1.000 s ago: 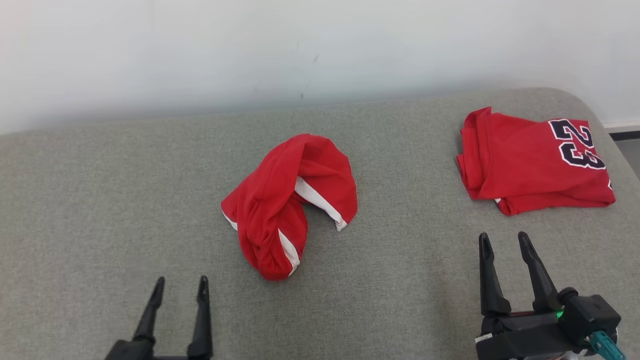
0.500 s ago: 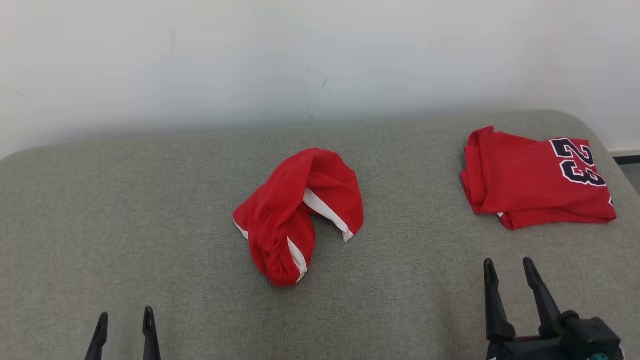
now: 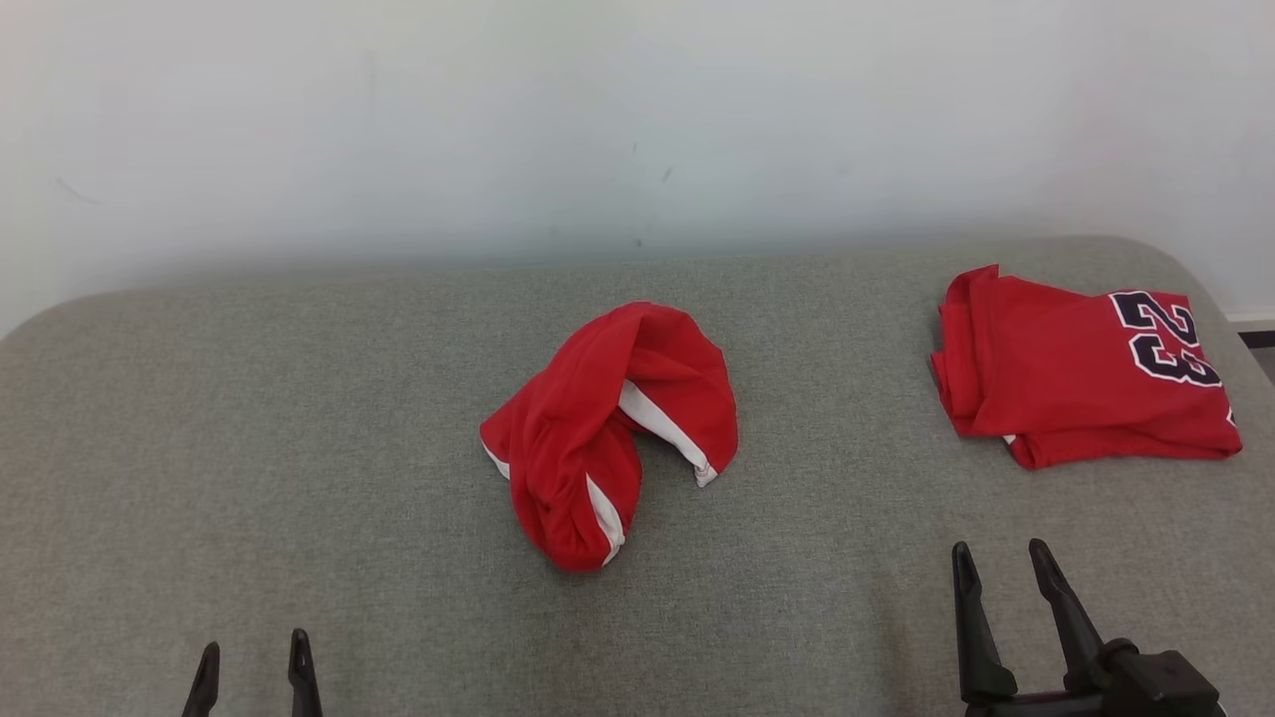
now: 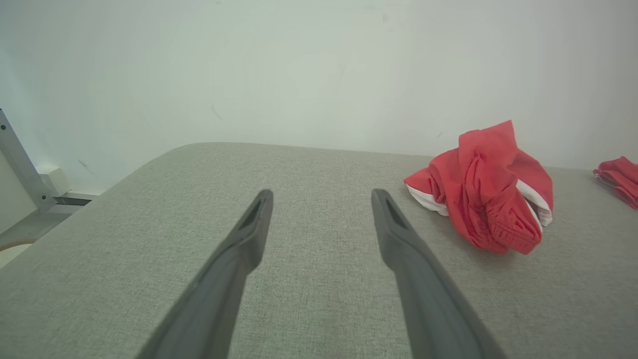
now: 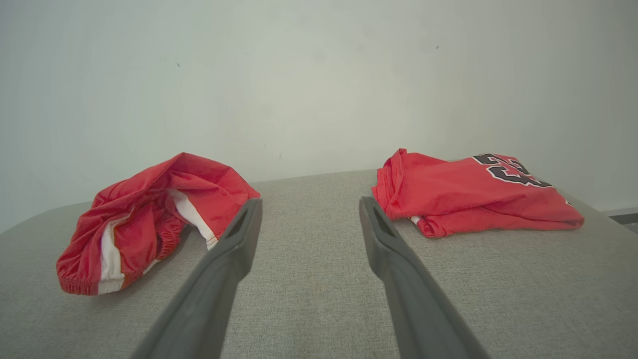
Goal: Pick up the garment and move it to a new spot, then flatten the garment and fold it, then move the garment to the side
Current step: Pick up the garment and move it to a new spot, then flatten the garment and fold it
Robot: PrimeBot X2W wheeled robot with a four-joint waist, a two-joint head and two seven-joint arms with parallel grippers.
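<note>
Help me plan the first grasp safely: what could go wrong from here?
The crumpled garment is twisted on itself, so a pinch may catch several layers and it may not open flat. The folded jersey lies ahead of the open right end effector; a reach or later spreading could drag it. Both are red, so the wrong one might get picked.

Bright, even, diffuse light, with only a faint soft shadow beneath the garment (image 3: 578, 428)
</note>
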